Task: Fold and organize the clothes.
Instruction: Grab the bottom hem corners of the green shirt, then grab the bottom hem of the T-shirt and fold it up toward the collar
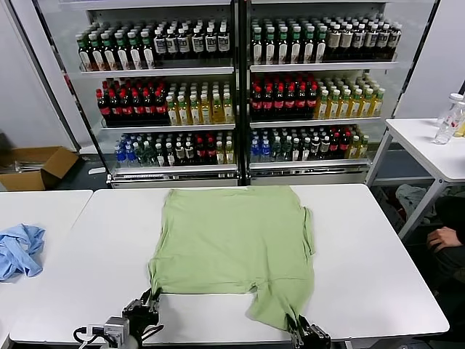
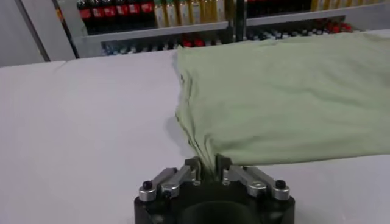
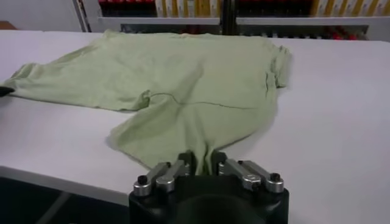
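You get bright, even overhead light with faint shadows under the shirt on the white counter, while the shelved bottles blur in wrist views.

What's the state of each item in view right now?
Green shirt: spread flat on the table, plain side up, near edge being pinched at two points.
Left pincer: closing on the shirt's near corner.
Right pincer: closing on the shirt's near flap.
Blue cloth: crumpled on the side table.
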### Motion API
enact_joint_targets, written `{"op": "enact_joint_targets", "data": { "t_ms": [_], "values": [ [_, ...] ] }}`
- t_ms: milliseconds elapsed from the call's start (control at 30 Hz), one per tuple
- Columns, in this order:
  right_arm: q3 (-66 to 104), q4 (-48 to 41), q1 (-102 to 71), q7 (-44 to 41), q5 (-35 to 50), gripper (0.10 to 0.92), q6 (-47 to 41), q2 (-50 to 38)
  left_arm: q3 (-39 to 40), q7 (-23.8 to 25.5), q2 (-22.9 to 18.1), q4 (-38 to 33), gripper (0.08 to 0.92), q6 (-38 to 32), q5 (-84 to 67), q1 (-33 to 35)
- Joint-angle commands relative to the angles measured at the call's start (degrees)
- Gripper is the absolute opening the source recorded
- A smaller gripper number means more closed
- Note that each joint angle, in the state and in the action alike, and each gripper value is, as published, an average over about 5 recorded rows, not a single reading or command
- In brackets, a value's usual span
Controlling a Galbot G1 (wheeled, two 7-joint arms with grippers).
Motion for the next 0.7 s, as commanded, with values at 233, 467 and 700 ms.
{"op": "enact_joint_targets", "data": {
  "t_ms": [233,467,700],
  "values": [
    [8.3,6.4,6.0,0.1,9.6,0.106,2.0,-7.6,-2.8,0.8,3.7,-6.9,0.085,0.2,-5.8,0.7],
    [5.1,-2.1,21.5,0.3,13.0,0.106,1.6,-10.8,-5.4,0.9,9.6,-7.7,0.083,0.1,-10.2,-1.9],
    [-7.3,-16.6,43.3,0.0,13.1,0.106,1.5,-11.4,-2.4,1.1,13.7,2.9,0.083,-0.6,-10.2,-14.3]
  ]
}}
